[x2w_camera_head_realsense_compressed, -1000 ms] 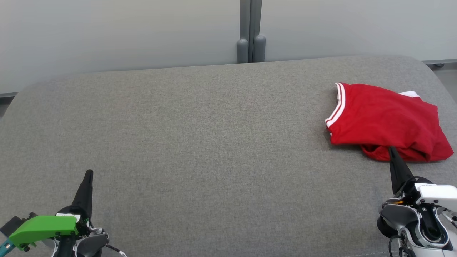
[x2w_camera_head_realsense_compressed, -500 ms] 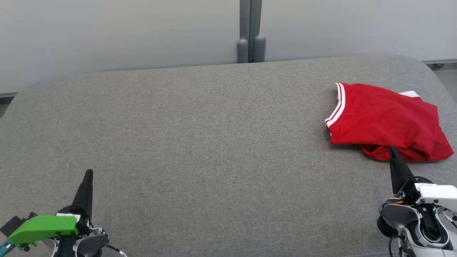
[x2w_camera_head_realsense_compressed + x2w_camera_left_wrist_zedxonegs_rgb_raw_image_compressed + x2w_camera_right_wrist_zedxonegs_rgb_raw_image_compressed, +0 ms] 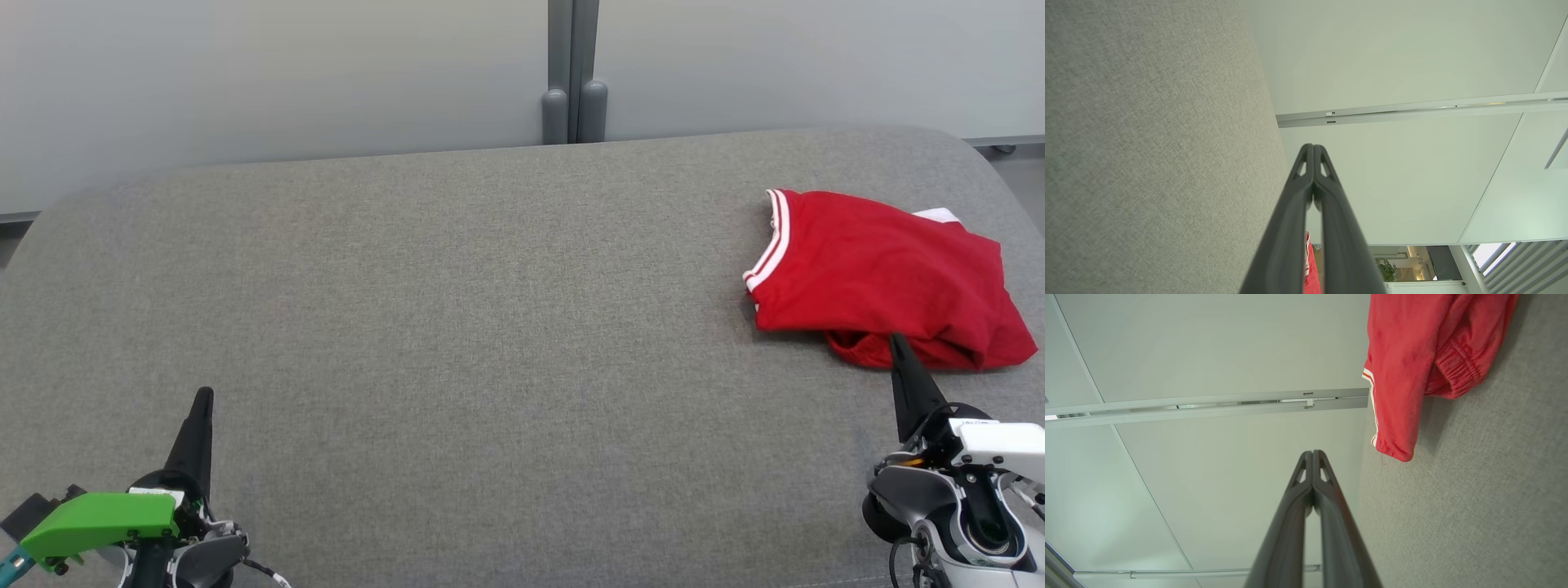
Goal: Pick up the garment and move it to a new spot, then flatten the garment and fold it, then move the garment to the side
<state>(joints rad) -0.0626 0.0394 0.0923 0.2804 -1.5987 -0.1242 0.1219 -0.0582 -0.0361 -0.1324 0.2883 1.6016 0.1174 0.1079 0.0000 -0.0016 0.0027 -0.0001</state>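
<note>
Just ahead of right gripper point(image 3: 897, 346), shut and empty: red shorts point(image 3: 882, 269), long axis crosswise. Left gripper point(image 3: 203, 398), likewise shut and empty, lies well apart.

Garment point(image 3: 882, 278): is showing bright red, with thin white stripes running along one trimmed edge.
Worktop point(image 3: 490, 327): is showing mid grey in a fine, flecked weave all over.
Left gripper point(image 3: 204, 394): is showing black, with a bright green cover point(image 3: 98, 518) sitting behind it.
Right gripper point(image 3: 896, 341): is showing black, with a white housing point(image 3: 1000, 441) sitting behind it.
Wall point(image 3: 286, 73): is showing plain pale grey-green.
Post point(image 3: 574, 73): is showing darker grey.
</note>
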